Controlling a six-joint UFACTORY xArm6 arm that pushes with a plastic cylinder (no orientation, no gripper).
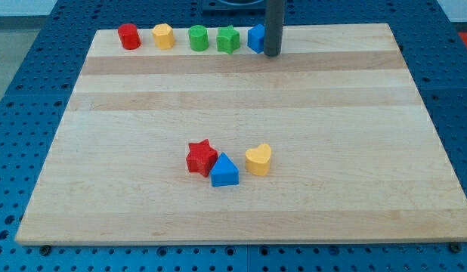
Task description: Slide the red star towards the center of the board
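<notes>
The red star point(201, 157) lies on the wooden board point(332, 151), below the board's middle and a little to the left. A blue triangle point(224, 171) touches its lower right side. A yellow heart point(258, 159) sits just right of the triangle. My tip point(272, 54) is at the view's top, far above the red star, right beside a blue block point(255, 38) whose right part the rod hides.
Along the board's top edge stands a row: a red cylinder point(128, 36), a yellow hexagon point(164, 35), a green cylinder point(198, 38), a green star point(228, 39), then the blue block. A blue perforated table surrounds the board.
</notes>
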